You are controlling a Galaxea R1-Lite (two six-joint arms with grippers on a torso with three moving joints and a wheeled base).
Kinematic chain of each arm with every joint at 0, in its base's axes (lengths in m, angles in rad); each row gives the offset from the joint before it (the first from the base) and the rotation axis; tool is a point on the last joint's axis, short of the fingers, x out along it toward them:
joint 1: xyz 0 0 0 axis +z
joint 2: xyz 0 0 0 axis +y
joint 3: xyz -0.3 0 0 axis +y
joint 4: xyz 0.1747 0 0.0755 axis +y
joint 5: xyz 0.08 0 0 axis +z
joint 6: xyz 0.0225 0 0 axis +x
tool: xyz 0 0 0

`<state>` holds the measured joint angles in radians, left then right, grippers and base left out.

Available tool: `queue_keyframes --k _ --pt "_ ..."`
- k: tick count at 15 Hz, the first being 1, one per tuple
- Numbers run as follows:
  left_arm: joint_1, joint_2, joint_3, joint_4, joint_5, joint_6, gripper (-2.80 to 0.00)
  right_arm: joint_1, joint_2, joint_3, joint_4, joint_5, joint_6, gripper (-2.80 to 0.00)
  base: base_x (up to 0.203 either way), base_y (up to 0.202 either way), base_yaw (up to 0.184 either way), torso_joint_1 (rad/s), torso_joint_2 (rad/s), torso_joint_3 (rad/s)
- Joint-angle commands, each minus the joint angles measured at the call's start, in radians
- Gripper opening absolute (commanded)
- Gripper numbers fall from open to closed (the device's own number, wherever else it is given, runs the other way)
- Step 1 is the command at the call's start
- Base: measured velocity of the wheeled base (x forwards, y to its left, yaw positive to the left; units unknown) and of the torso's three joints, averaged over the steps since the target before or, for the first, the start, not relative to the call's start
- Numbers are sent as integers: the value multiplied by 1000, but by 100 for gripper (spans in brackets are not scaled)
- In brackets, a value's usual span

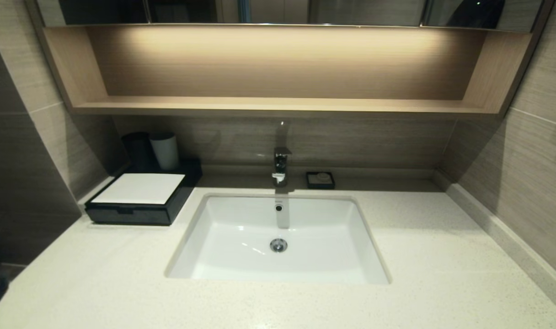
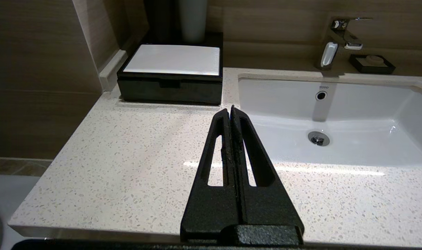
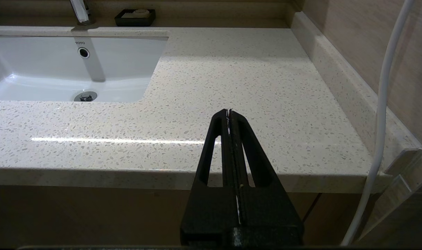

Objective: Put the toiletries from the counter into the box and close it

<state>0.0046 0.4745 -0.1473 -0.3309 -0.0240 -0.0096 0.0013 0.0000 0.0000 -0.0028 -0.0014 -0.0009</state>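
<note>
The black box (image 1: pixel 143 203) with a white top panel stands at the counter's (image 1: pixel 442 256) back left, drawer front flush; it also shows in the left wrist view (image 2: pixel 171 88). No toiletries show in any view: the sticks and the sachet are hidden or out of view. My left gripper (image 2: pixel 230 110) is shut and empty, held over the counter's front left, pointing between box and sink. My right gripper (image 3: pixel 228 113) is shut and empty, at the counter's front right edge. Neither gripper shows in the head view.
A white inset sink (image 1: pixel 214 246) with a chrome tap (image 1: pixel 280 167) sits mid-counter. A black cup (image 1: pixel 138 148) and a grey cup (image 1: pixel 165 151) stand behind the box. A small black soap dish (image 1: pixel 320 180) sits by the tap. A wooden shelf (image 1: pixel 278 107) hangs above. A white cable (image 3: pixel 381 118) hangs at the right.
</note>
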Motion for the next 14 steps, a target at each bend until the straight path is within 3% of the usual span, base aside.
queue_keyframes --k 1,14 --pt "6 -110 19 41 -5 2 -280 0 0 1 0 0 -1 -280 0 0 0 0 0 0" --pt "-2 -473 57 389 -28 68 -280 0 0 0 0 0 -1 -280 0 0 0 0 0 0"
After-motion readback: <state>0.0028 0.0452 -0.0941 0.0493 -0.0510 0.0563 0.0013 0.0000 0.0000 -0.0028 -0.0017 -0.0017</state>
